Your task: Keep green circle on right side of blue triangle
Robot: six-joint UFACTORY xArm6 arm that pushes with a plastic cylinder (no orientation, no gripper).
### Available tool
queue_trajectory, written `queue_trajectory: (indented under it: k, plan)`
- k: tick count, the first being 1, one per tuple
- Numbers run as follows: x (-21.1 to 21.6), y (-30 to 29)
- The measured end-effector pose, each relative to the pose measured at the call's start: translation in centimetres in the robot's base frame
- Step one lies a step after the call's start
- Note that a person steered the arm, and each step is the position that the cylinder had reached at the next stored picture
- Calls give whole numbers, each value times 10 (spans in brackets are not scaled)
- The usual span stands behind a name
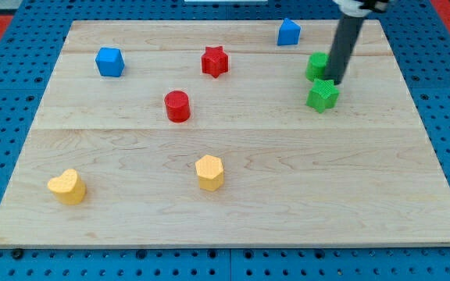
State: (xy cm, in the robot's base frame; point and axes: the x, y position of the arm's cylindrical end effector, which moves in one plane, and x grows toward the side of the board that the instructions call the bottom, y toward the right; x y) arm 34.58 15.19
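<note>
The blue triangle (pixel 288 32) sits near the view's top edge of the wooden board, right of centre. The green circle (pixel 316 65) lies below it and to its right, partly hidden by my rod. My tip (pixel 334 80) is at the green circle's lower right edge, just above the green star (pixel 322 95). I cannot tell whether it touches either green block.
A blue cube sits at the upper left and a red star (pixel 215 61) at top centre. A red cylinder (pixel 177 105) lies below them. A yellow heart (pixel 67 186) and a yellow hexagon (pixel 209 172) lie toward the view's bottom. The wooden board (pixel 412 203) rests on blue pegboard.
</note>
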Motion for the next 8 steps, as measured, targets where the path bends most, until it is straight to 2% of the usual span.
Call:
queue_trajectory:
  k: [2, 4, 8]
  plan:
    - [-28, -21]
    - [-33, -56]
    - [-76, 12]
